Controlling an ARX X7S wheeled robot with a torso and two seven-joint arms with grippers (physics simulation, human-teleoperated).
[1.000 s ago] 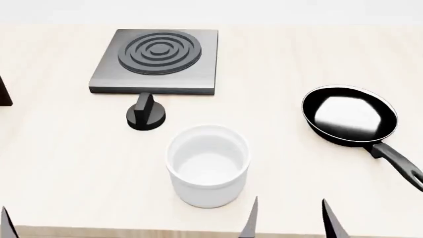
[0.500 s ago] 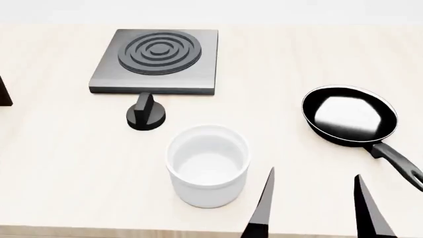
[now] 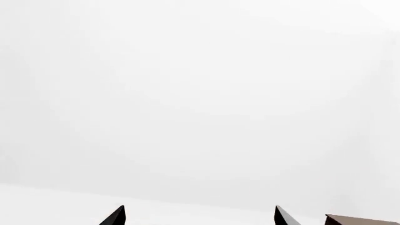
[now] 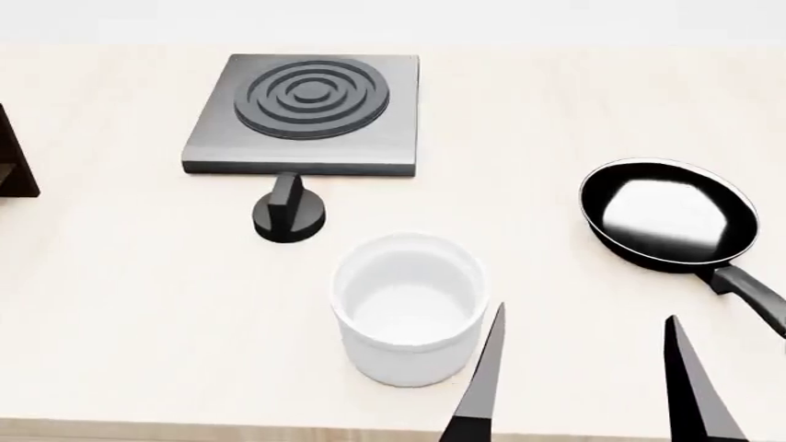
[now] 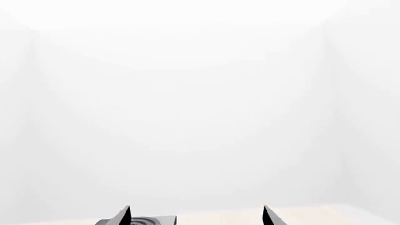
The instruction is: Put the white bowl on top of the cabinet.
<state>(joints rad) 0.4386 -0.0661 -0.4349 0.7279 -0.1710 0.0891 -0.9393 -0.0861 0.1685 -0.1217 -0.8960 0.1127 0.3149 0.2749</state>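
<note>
You are looking at a pale wood table [image 4: 147, 304] whose near edge is running along the bottom of the head view. The grey square stove plate [image 4: 305, 115] is sitting at the far side, left of centre, with a black knob [image 4: 289, 216] standing just in front of it. The white bowl [image 4: 410, 308] is resting upright near the front edge, close to the middle. The black frying pan [image 4: 669, 216] is lying at the right, its handle pointing toward the near right. The dark cabinet [image 4: 15, 157] is showing only a sliver at the far left edge.
</note>
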